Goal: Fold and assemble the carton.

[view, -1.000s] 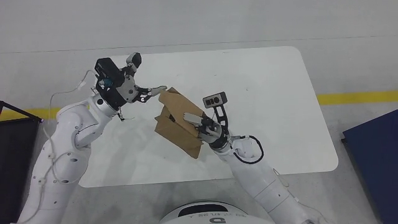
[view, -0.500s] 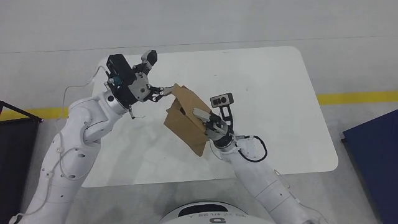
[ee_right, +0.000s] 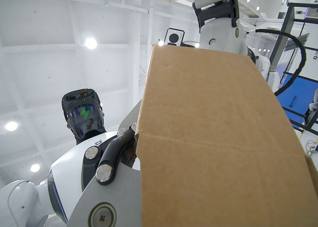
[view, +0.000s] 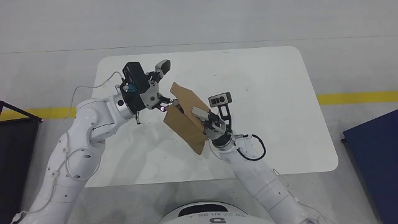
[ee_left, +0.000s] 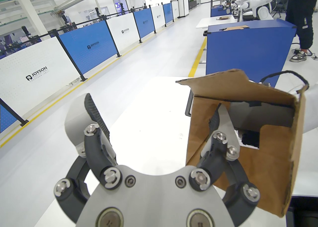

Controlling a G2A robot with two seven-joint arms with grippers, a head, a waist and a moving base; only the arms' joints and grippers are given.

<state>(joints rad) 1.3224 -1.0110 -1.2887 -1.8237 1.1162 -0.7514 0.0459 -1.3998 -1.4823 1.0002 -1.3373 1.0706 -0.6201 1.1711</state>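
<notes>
Item: table [view: 267,87], white, rounded corners, on a pale grey floor [view: 199,12].
Room: yellow line [view: 357,97] on the floor at 3 and 9 o'clock of the table. A blue panel [view: 373,155] lies at 4 o'clock. The left wrist view shows blue and white barriers [ee_left: 84,47] and a blue cabinet [ee_left: 248,47] beyond the table's end.
Carton [view: 183,121]: brown, part-folded, one end open, just to 9 o'clock of the table's centre and raised off the top.
Left gripper [view: 165,87]: arm enters from 8 o'clock and bends toward the carton. The fingers are spread wide, and one finger [ee_left: 219,123] is in the carton's open end. Contact cannot be told.
Right gripper [view: 202,117]: arm enters from 5 o'clock, wrist tilted upward. It is clamped on a carton wall, with one finger inside the carton.
</notes>
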